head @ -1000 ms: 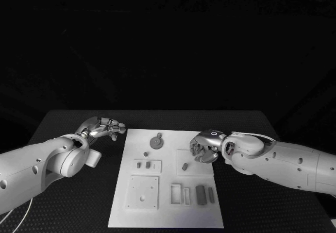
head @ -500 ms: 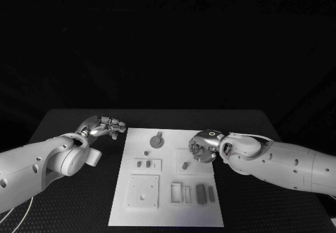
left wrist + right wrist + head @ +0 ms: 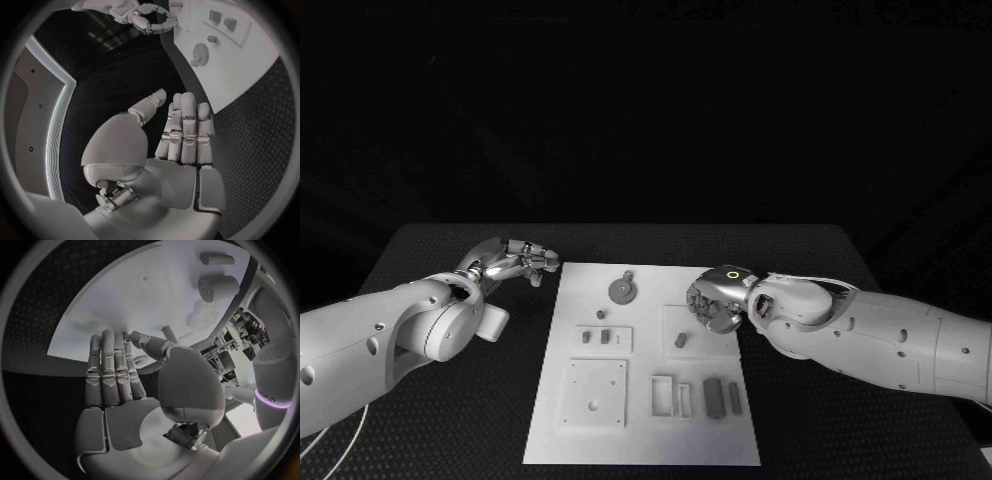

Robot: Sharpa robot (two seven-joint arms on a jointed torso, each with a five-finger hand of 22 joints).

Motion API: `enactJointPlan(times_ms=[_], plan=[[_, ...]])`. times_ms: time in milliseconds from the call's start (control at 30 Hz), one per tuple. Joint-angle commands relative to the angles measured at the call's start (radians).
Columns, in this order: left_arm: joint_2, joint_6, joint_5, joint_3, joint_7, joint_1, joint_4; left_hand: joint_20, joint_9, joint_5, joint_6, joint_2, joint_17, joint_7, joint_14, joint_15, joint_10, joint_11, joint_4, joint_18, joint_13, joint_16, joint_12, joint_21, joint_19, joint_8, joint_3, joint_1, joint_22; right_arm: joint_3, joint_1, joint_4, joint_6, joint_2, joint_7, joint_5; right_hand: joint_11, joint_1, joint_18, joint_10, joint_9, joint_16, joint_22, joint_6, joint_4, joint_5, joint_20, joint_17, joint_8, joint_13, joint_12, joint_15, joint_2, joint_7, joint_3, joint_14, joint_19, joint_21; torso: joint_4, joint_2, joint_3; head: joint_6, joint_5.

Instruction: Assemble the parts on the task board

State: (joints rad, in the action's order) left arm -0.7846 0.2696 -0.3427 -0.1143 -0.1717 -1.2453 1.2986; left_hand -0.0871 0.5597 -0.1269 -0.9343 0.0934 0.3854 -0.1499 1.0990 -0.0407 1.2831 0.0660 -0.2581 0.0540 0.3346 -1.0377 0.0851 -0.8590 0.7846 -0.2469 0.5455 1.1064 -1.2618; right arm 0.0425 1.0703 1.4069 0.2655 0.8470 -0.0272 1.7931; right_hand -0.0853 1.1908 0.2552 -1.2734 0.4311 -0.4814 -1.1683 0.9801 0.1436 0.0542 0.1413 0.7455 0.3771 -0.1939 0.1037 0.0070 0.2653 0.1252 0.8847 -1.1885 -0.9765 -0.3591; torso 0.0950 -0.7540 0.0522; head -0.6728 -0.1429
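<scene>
right wrist view: body reads "pus"

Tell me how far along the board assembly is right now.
Early, by the look of it. The round part and long parts lie loose on the task board. The right hand hovers over the board's far right, holding nothing; the left hand waits off its left edge. Nearly everything appears left.

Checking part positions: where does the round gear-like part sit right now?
In the head view the round gear-like part lies on the task board, at its far end, between the two robot hands.
</scene>
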Motion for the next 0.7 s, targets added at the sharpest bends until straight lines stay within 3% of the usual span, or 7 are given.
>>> enactJointPlan(times_ms=[33,367,700], plan=[[0.001,-0.017,0.007,0.000,-0.004,-0.001,0.001,-0.047,0.000,0.003,-0.001,0.001,0.001,-0.001,0.005,0.000,0.002,0.001,0.000,-0.016,0.001,0.004,0.000,0.005,0.009,-0.005,-0.004,-0.012,0.002,0.010,-0.013,0.001,-0.029,-0.007,-0.013,0.059,0.002,0.013,0.007,-0.013,0.002,-0.003,-0.004,0.013,0.004,-0.005,-0.003,0.009,0.009,-0.002,0.006,-0.002,-0.002,-0.003,0.009,-0.012,-0.012,-0.009,0.0007,0.000,-0.0003,-0.002,-0.001],[-0.001,-0.018,0.007,0.000,-0.002,-0.001,0.001,-0.048,0.000,0.002,0.000,0.001,0.002,-0.001,0.005,0.000,0.002,0.001,-0.002,-0.016,0.001,0.005,-0.001,0.006,0.009,-0.005,-0.004,-0.010,0.002,0.026,-0.014,0.006,-0.028,-0.008,-0.030,0.106,0.016,0.028,0.007,-0.046,0.009,-0.015,-0.018,0.050,0.025,-0.004,-0.016,0.045,0.022,-0.016,0.018,-0.016,-0.010,-0.018,0.026,-0.040,-0.042,-0.030,-0.0003,0.000,0.0005,-0.006,-0.006],[-0.001,-0.015,0.007,0.000,0.000,-0.001,0.002,-0.048,0.000,0.001,0.001,0.002,0.003,-0.001,0.006,0.000,0.001,0.001,-0.004,-0.016,0.002,0.006,-0.001,0.006,0.010,-0.005,-0.003,-0.008,0.001,0.035,-0.014,0.009,-0.011,-0.013,-0.056,0.159,0.022,0.031,0.007,-0.058,0.011,-0.015,-0.024,0.066,0.029,-0.003,-0.021,0.066,0.025,-0.023,0.020,-0.021,0.000,-0.024,0.040,-0.049,-0.052,-0.038,-0.0002,0.001,0.0008,-0.005,-0.009]])
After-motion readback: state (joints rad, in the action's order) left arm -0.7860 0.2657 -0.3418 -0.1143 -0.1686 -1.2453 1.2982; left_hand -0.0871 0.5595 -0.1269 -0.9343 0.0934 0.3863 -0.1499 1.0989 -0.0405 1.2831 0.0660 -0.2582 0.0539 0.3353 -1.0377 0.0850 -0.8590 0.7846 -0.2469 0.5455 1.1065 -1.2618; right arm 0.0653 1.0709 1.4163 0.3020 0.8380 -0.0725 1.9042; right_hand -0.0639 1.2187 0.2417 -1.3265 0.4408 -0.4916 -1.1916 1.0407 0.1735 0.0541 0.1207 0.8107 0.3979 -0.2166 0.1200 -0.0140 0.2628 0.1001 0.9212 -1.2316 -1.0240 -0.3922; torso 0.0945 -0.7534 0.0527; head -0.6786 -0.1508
